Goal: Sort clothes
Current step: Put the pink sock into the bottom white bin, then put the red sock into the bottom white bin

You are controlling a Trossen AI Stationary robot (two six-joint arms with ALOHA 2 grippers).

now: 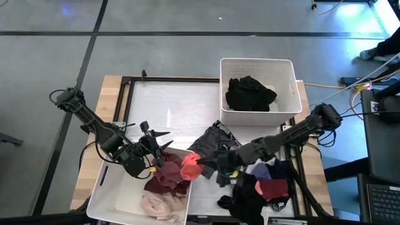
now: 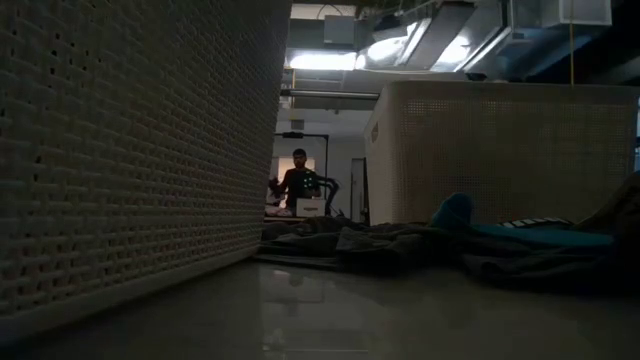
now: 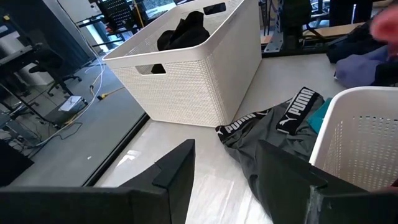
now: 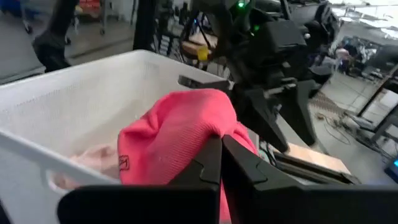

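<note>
While the right gripper (image 4: 219, 163) has its jaws clenched on the pink garment (image 1: 189, 166) at the near bin (image 1: 106, 187) rim, carry it fully over the wall before letting go; left gripper (image 1: 164, 145), jaws released, waits beside.

from table centre, one bin (image 1: 257, 66) holding a garment (image 1: 250, 94) sits at one o'clock, another bin (image 1: 106, 195) with clothes (image 1: 164, 194) at seven, and a loose heap (image 1: 259, 187) at five.
</note>
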